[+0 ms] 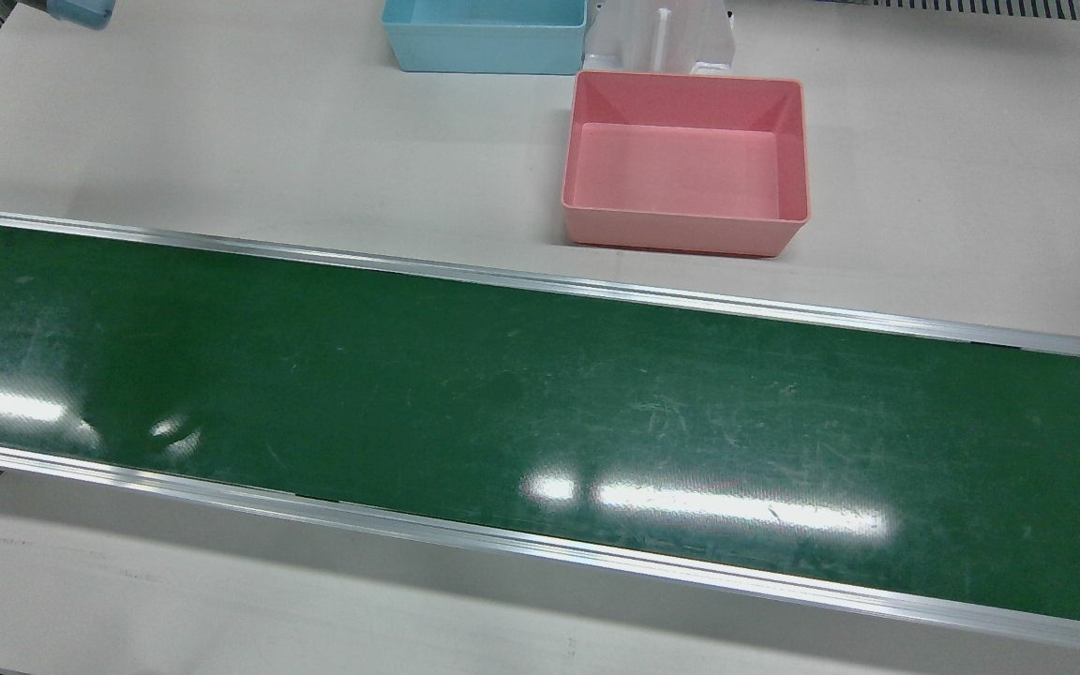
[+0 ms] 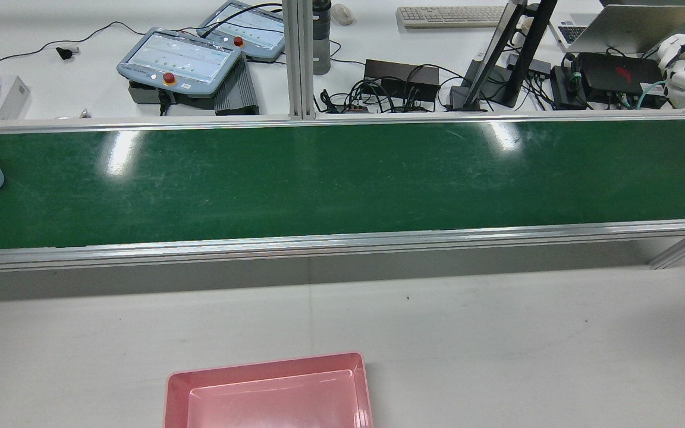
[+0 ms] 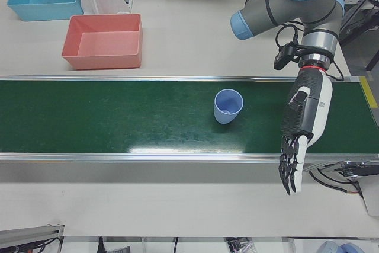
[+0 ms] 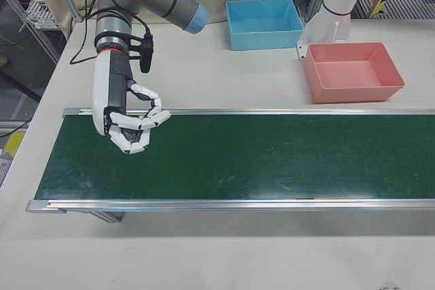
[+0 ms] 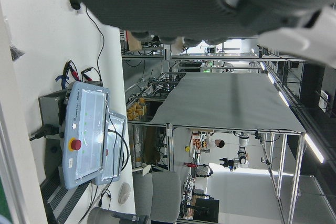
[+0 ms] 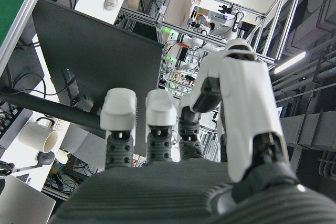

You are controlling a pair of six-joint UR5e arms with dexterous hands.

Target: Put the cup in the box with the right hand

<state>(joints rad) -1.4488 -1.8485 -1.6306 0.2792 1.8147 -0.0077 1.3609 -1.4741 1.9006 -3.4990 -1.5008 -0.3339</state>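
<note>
The cup (image 3: pixel 228 106) is standing upright, mouth up, on the green belt (image 3: pixel 118 125), at the end before the left arm and well apart from the right robot hand (image 4: pixel 132 127). It looks like thin pale-blue plastic: probably light, fairly stiff, smooth enough to slip and easy to tip, so a gentle hold around the side wall seems the best way to take it. The right robot hand is hovering over the opposite end of the belt, grasping nothing, fingers curled loosely inward. The left robot hand (image 3: pixel 294 161) is hanging released, fingers pointing nearly level out over the belt's near rail. The pink box (image 4: pixel 352 71) is sitting empty on the desk (image 1: pixel 221 131) beyond the belt, a blue box (image 4: pixel 264 24) just behind it. The belt between cup and hand is lying open; its raised metal rails are the edges to clear.
</note>
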